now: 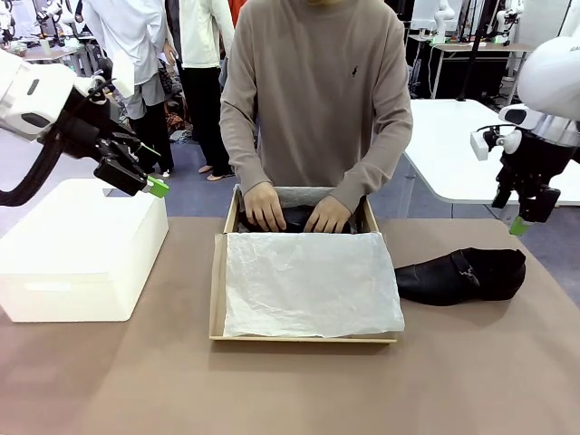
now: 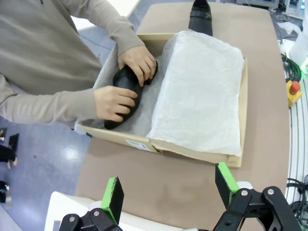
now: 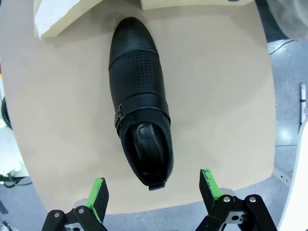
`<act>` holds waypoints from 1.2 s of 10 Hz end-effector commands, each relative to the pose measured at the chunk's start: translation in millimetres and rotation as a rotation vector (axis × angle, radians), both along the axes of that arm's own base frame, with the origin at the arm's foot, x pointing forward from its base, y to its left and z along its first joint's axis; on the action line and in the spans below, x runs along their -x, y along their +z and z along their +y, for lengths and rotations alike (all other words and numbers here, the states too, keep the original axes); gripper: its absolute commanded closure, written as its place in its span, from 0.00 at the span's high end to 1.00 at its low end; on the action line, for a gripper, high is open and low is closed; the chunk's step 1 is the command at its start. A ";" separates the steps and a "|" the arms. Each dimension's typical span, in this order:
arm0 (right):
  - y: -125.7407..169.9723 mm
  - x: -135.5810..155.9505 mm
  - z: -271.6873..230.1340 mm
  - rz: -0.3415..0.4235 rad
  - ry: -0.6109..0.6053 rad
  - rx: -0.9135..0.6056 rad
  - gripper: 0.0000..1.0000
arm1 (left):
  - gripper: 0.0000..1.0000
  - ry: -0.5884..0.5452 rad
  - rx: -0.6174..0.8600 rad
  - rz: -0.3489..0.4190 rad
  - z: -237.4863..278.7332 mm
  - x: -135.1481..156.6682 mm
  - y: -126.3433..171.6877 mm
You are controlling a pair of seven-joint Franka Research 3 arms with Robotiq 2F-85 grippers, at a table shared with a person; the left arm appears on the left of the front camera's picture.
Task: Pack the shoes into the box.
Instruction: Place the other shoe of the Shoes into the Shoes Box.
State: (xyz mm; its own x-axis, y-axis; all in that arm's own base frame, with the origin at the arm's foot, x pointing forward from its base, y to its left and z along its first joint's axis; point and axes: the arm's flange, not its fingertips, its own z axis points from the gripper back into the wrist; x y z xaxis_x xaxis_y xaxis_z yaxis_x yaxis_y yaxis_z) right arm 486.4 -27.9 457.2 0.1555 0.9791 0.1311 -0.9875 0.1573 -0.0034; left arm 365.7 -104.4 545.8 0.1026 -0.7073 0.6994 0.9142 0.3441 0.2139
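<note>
On box [image 2: 115,136] side, white label [image 2: 139,143], print too small to read.

The left arm [image 1: 36,95] and right arm [image 1: 555,80] are white and rounded, the left with a black cable [image 1: 27,181]. The left gripper [image 2: 168,185] and right gripper [image 3: 153,182] are black, with green pads [image 2: 226,178] and silver screws [image 2: 241,192]. The person [image 1: 317,136] wears a beige long-sleeved sweater [image 1: 299,82].

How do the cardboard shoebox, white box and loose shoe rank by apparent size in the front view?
1. Cardboard shoebox, largest.
2. White box, only slightly smaller; nearly alike.
3. Loose shoe, clearly smallest.
</note>
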 end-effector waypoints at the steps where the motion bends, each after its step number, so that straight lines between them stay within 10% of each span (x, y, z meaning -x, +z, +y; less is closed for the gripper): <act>1: 4.4 0.1 -2.0 -0.009 -0.007 0.000 1.00 | 1.00 -0.020 0.013 -0.006 1.4 -2.2 -0.6; 12: -43.1 -13.0 -21.8 0.001 -0.028 -0.012 1.00 | 1.00 -0.020 0.013 -0.006 1.4 -2.2 -0.6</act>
State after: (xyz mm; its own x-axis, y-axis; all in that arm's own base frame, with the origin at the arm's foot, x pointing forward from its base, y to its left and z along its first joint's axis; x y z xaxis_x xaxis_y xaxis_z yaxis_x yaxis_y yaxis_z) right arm 498.5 -45.5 422.3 0.1966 0.9728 0.1224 -0.9805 0.1948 0.0270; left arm 365.7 -104.4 545.8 0.1028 -0.7071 0.6996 0.9143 0.3442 0.2136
